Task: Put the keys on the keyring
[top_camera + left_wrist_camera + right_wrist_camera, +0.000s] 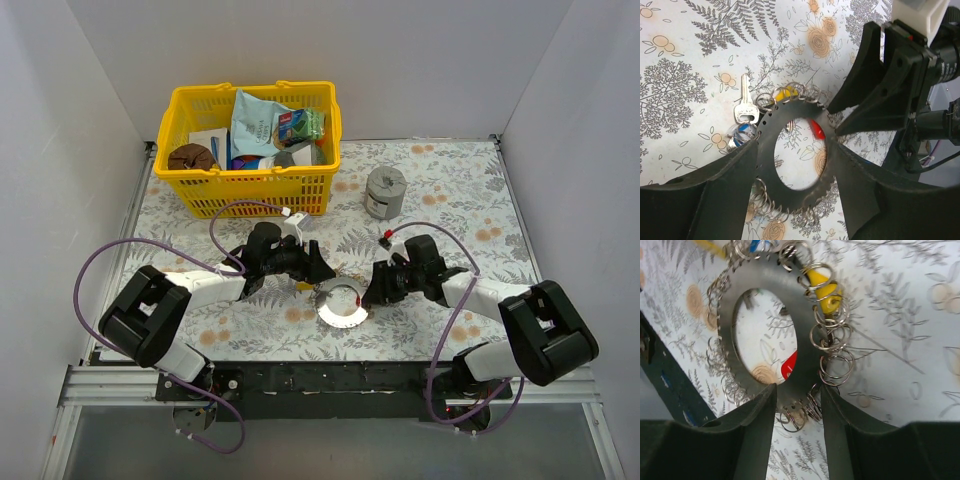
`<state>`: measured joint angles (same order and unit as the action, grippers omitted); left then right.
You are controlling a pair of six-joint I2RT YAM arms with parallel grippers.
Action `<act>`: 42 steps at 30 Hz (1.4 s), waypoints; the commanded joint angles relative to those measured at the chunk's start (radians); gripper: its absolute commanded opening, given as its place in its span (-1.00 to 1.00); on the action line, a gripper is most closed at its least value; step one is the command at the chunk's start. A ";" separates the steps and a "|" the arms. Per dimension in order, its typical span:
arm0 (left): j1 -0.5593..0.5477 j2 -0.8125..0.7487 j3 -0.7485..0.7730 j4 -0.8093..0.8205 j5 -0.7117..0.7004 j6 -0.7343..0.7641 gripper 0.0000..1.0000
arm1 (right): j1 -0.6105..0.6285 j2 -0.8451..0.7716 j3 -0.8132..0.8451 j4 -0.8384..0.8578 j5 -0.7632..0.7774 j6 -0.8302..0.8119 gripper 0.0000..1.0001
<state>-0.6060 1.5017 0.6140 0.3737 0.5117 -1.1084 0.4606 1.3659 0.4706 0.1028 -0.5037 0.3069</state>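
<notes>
Left fingers [715, 200] spread apart, one either side of the keyring [790, 109], which sits near the middle of the near edge of the tabletop [460, 200]. Several keys [744, 102] with silver, blue, yellow and red parts lie bunched beside and under the ring, among small wire loops [832, 365] along its rim. Right fingers [740, 440] partly apart with the ring's rim between them, cannot tell if they pinch it

Matt metal keyring [790, 106], shiny wire loops [832, 347] — smooth plastic basket [255, 190]
</notes>
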 commanded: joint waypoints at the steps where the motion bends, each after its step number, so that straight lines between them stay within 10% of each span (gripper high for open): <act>1: -0.005 -0.011 0.013 -0.010 -0.024 0.013 0.22 | 0.076 -0.031 -0.020 0.008 -0.062 0.031 -0.02; 42: -0.005 0.044 0.064 -0.180 -0.179 0.094 0.20 | 0.053 -0.030 0.188 -0.189 -0.012 -0.045 0.00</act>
<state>-0.6060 1.5188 0.6300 0.2600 0.3977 -1.0641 0.5125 1.3697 0.6777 -0.0559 -0.4915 0.2588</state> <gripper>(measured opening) 0.604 0.500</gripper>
